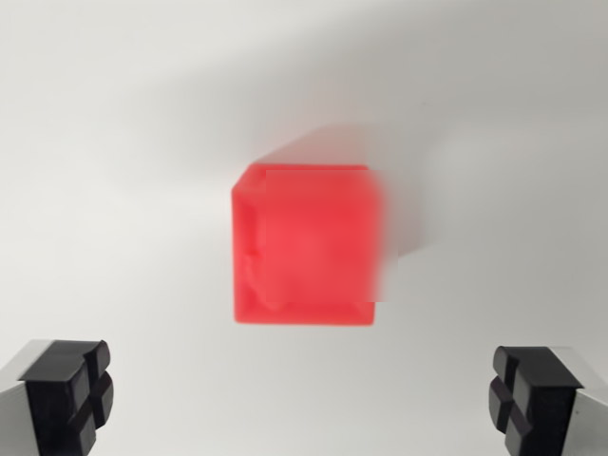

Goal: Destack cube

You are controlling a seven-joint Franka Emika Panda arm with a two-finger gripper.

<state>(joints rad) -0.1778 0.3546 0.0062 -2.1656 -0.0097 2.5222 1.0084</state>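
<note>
1. Red and blurred, the cube [304,245] fills the middle of the wrist view, seen from straight above on a plain white table [114,142]. None of the table's edges or corners shows, so the cube's place on it can only be given as directly under the camera, a little up-frame of the line between the fingers.
2. A fainter red shape peeps out behind the cube's upper edge. It may be a second cube underneath, seen slightly offset, or only motion smear; the blur does not let me tell which. A pale grey patch also lies along the cube's right side, equally unclear.
3. The gripper [304,399] has its jaws spread wide and holds nothing. One black pad [71,394] sits in the wrist view's left bottom corner and the other at the right bottom corner. Both are well apart from the cube and touch nothing.
4. As I judge it, the step in hand is the approach: the arm hovers over the stack, and no grasp is made yet.
5. The next move, in my judgement, calls for shifting so the cube lies squarely between the pads, then lowering only as far as the top cube's sides and closing there, so that whatever lies beneath is not dragged along.
6. No brand, label or writing can be read on the cube, the pads or the table.
</note>
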